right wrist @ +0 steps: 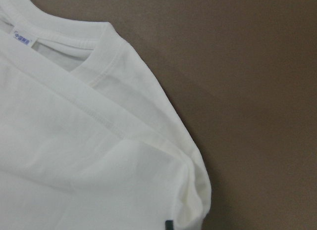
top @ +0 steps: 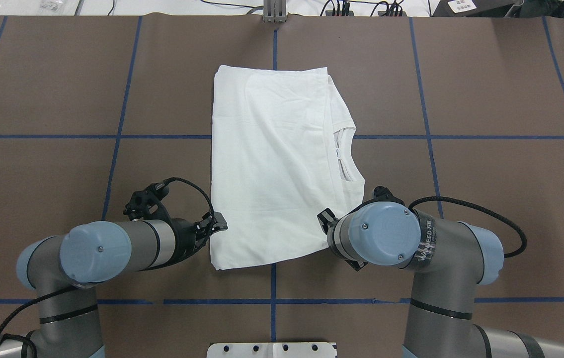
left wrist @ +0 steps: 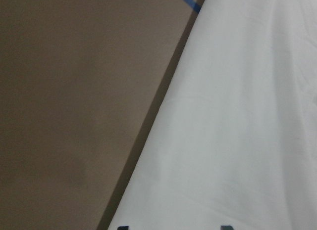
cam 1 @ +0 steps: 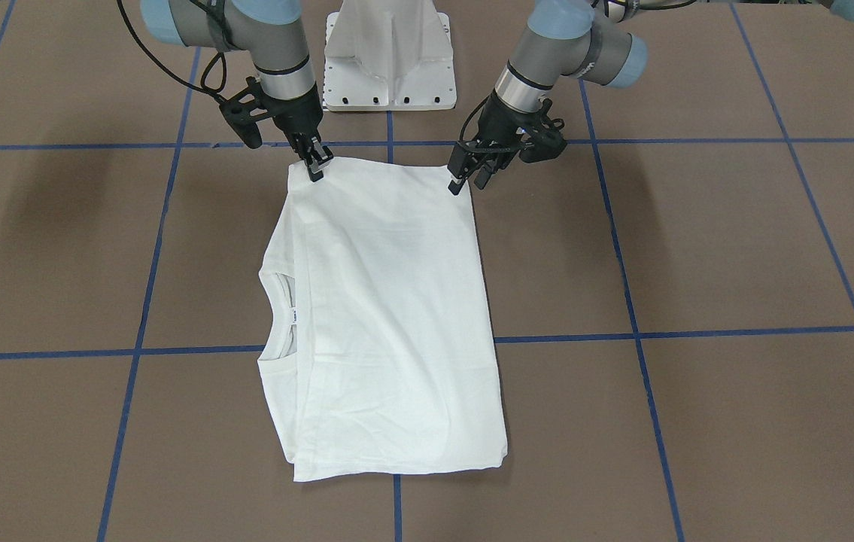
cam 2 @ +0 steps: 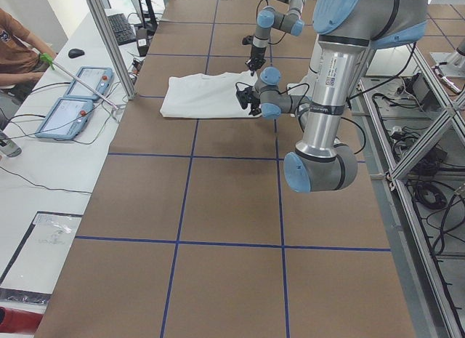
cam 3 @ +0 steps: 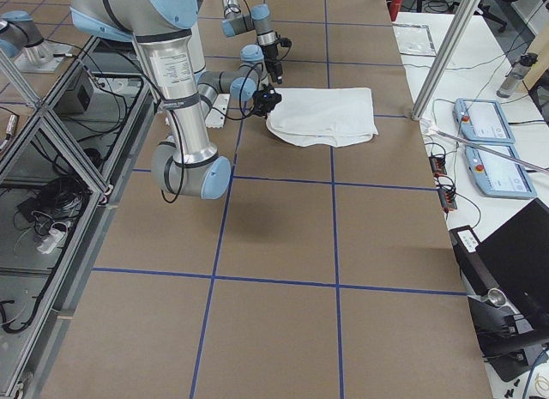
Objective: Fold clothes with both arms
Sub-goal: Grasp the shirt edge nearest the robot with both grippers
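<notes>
The white T-shirt lies folded lengthwise on the brown table, its collar and small neck label on the robot's right side. My right gripper is shut on the near right corner of the shirt, and the fabric bunches at its tip. In the overhead view that gripper is mostly hidden under its own wrist. My left gripper sits at the near left corner, open. Its fingertips stand wide apart at the shirt's edge. The printed text is hidden.
The white pedestal base stands just behind the two grippers. Blue tape lines grid the table. Beyond its far edge, a side bench holds two control tablets, and a seated person is there.
</notes>
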Tool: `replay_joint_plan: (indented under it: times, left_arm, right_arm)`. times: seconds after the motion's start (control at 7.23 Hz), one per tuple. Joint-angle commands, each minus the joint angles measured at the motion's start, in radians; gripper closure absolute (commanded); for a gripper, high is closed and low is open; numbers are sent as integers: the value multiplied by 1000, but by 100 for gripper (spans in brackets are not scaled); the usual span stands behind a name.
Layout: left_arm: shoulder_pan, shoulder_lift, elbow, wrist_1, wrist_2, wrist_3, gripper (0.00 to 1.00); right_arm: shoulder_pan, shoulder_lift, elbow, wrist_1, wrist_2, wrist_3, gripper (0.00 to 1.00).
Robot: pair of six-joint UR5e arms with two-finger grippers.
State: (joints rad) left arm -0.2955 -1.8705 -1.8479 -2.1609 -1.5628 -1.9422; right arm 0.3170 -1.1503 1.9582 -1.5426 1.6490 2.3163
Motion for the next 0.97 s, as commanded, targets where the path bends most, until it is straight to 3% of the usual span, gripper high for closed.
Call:
replay_joint_plan:
  times: [0.0,0.14,0.28,0.55,0.69,0.83]
  left_arm:
    - [42,4,9,12,10,-12,31]
    - [50,1,9,12,10,-12,33]
    - [52,-1,7,12,10,-18,51]
    - [84,4,9,12,12,-44,55]
    - [85,2,9,12,12,-52,65]
    - [85,1,9,12,10,-52,100]
  right_arm:
    - [-1,1,1,-1,0,0,100]
    - [-1,1,1,-1,2,0,100]
    - [-1,1,1,-1,2,-1,100]
    - [-1,3,1,-1,5,0,100]
    - [-1,3,1,-1,5,0,100]
    - [-1,3,1,-1,5,-1,100]
